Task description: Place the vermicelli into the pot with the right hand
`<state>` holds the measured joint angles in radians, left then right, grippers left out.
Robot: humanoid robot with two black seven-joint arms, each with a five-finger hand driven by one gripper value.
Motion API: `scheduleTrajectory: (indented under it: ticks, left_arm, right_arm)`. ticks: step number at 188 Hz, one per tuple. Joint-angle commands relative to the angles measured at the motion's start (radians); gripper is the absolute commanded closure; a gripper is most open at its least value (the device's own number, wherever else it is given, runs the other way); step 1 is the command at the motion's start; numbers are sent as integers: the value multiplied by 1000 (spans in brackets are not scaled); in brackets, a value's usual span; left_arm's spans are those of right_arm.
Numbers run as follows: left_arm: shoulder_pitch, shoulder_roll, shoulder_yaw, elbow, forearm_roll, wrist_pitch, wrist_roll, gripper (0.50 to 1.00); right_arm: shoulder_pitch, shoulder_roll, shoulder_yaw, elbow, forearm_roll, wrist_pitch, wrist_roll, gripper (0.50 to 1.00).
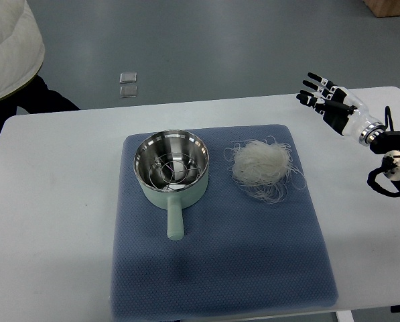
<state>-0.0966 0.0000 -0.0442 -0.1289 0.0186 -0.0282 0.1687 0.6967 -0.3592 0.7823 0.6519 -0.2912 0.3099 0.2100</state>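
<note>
Right hand (322,96) held above-right of vermicelli nest (260,164), fingers spread, nothing gripped. Pot (171,163) left of nest. Risk: loose strands snagged, dropped short of pot.

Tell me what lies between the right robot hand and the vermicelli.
Nothing: in the top view, only bare white table and blue mat edge separate the open right robot hand from the vermicelli.

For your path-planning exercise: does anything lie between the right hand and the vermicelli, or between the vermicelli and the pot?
Nothing visible does. Only bare table and blue mat separate the open right hand from the vermicelli, and only mat separates it from the pot beside it.
</note>
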Motion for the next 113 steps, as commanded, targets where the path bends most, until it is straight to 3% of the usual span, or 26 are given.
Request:
scheduleTrajectory:
  ticks: [1, 113]
  left_arm:
    - [0, 0, -2, -2, 0, -1, 0, 500]
    - [1, 0, -2, 0, -9, 1, 0, 500]
  right_arm:
    - [1, -1, -1, 0, 0, 0, -1, 572]
    - [-2, -4, -1, 0, 0, 25, -3, 572]
